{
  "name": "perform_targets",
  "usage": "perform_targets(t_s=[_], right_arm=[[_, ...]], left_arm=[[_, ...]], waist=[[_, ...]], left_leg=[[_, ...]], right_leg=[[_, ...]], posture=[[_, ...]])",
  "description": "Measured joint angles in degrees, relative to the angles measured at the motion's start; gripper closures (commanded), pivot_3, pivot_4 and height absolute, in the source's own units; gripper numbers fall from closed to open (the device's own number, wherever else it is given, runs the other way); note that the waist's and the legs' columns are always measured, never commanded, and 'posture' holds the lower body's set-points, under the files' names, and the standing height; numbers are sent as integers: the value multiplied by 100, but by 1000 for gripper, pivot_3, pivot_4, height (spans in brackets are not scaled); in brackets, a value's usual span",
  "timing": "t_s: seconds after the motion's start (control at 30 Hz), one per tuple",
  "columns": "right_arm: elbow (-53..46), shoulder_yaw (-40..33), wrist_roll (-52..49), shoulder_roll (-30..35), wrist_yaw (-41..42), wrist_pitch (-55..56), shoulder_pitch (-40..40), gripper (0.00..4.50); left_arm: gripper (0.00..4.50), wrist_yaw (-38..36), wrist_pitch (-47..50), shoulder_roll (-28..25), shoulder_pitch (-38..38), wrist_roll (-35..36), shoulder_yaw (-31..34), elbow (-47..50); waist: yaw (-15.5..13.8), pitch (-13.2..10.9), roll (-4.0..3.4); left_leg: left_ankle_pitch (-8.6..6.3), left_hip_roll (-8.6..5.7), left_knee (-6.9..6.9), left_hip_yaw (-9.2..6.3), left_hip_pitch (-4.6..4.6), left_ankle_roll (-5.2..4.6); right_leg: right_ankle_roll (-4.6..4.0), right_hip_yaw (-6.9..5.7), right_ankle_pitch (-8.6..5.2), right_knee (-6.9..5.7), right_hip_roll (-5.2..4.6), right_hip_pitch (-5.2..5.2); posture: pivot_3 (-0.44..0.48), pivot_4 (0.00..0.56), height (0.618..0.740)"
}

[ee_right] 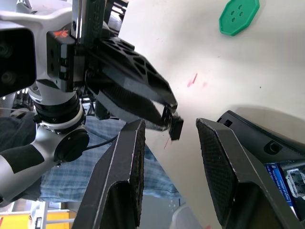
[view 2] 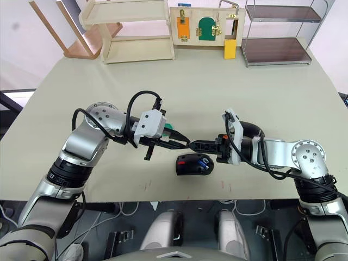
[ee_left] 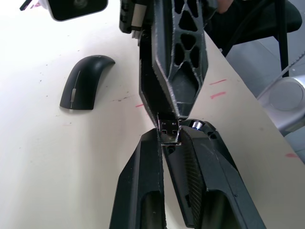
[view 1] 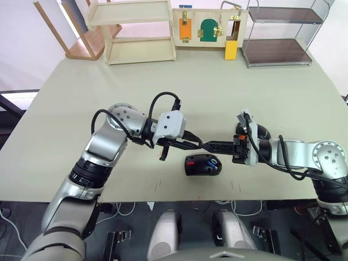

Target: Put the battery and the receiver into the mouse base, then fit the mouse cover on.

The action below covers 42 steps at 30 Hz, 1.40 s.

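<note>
mouse base [view 1: 202, 165] holding battery [view 2: 203, 161], receiver [ee_left: 168, 130] pinched by left end effector [ee_left: 167, 138]

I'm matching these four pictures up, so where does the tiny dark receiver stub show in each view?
Left eye view: the tiny dark receiver stub is at the tip of the left gripper, near picture centre.
Right eye view: same place, just right of centre.
Left wrist view: pinched at centre.
Right wrist view: centre, before the open right gripper.
Shared landmark: the black oval mouse base with red inside, close by the stub.
</note>
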<state>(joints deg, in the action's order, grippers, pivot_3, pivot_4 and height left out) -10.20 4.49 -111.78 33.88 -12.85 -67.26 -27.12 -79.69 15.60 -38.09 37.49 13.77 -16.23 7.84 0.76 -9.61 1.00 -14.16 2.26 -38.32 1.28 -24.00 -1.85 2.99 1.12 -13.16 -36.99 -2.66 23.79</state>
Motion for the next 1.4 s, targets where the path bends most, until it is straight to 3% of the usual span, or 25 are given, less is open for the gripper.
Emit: perform_targets(t_s=[0.17,0.2,0.23,0.3,0.57,1.03,1.13,1.23,1.4], right_arm=[[0,0,0,-3,-1,2,0,2714],[0,0,0,-2,0,2,0,3343],[0,0,0,-2,0,1,0,3544],[15,0,13,35,-4,2,1,4464],[5,-24,23,32,1,7,-5,4464],[5,-24,23,27,-3,8,-5,4464],[5,-24,23,64,-24,9,-5,3659],[9,-24,23,72,-123,17,-4,2146],[60,-25,23,-16,-233,37,-5,2146]], left_arm=[[4391,-10,-12,15,52,-3,-2,-157],[4391,-9,-18,17,53,-6,-3,-185],[4391,-9,-21,21,53,-6,-6,-192],[4391,-39,-140,55,91,-8,-11,-303],[4391,-281,-885,220,500,-228,-68,-1576],[4391,-332,-1171,219,306,-250,-64,-1590],[4391,-330,-1189,219,301,-250,-64,-1584],[4391,-335,-1215,219,286,-250,-64,-1584],[4391,-364,-1221,220,287,-249,-64,-1585]], waist=[[-1,0,0],[0,0,0],[0,0,0],[-6,0,0],[13,0,1],[0,0,1],[-1,0,1],[0,0,1],[0,0,1]], left_leg=[[0,0,0,1,0,0],[0,0,0,1,0,0],[0,0,0,1,0,0],[0,0,0,2,-1,0],[0,0,0,2,-1,0],[0,0,-1,0,-5,0],[0,0,-1,1,-5,0],[0,0,-1,0,-5,0],[0,0,-1,1,-5,0]], right_leg=[[0,-1,0,0,0,0],[0,0,0,0,0,0],[0,0,0,0,0,0],[0,-2,0,0,0,0],[0,-4,0,0,1,0],[0,-7,0,1,-1,0],[0,-7,1,1,-1,0],[0,-7,1,1,0,0],[0,-7,1,1,0,0]], posture=[[0,150,740],[0,150,740],[0,150,740],[0,150,740],[0,150,740],[0,150,740],[0,150,740],[0,150,740],[0,150,740]])
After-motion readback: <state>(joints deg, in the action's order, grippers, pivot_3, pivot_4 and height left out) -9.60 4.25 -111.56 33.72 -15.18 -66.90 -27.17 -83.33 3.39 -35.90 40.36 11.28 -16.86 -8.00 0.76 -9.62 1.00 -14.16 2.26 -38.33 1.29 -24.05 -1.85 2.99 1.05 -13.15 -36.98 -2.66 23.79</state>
